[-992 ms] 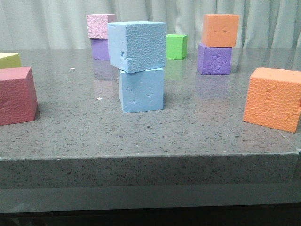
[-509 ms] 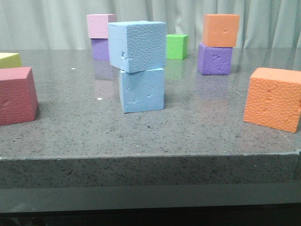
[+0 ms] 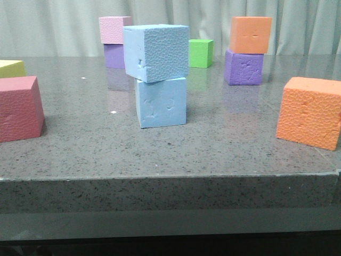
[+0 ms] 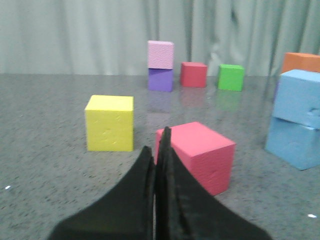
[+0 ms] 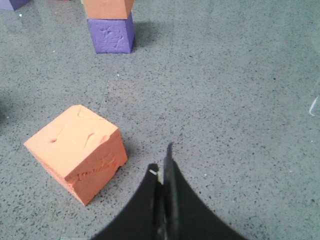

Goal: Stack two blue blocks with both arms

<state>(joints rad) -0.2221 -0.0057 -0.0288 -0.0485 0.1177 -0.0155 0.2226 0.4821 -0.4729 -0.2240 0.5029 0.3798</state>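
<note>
The pebbly blue block (image 3: 156, 52) sits on top of the smooth dented blue block (image 3: 160, 102) near the table's middle, turned a little and overhanging to the left. The stack also shows at the edge of the left wrist view, pebbly block (image 4: 300, 99) above smooth block (image 4: 295, 142). No gripper shows in the front view. My left gripper (image 4: 157, 150) is shut and empty, close to a red cube (image 4: 197, 155). My right gripper (image 5: 161, 167) is shut and empty, over bare table beside an orange cube (image 5: 77, 150).
A red cube (image 3: 18, 108) and yellow cube (image 3: 10, 68) stand at the left, an orange cube (image 3: 310, 112) at the right. At the back stand pink on purple (image 3: 113, 41), a green cube (image 3: 201, 53), and orange on purple (image 3: 246, 50). The table's front edge (image 3: 170, 178) is near.
</note>
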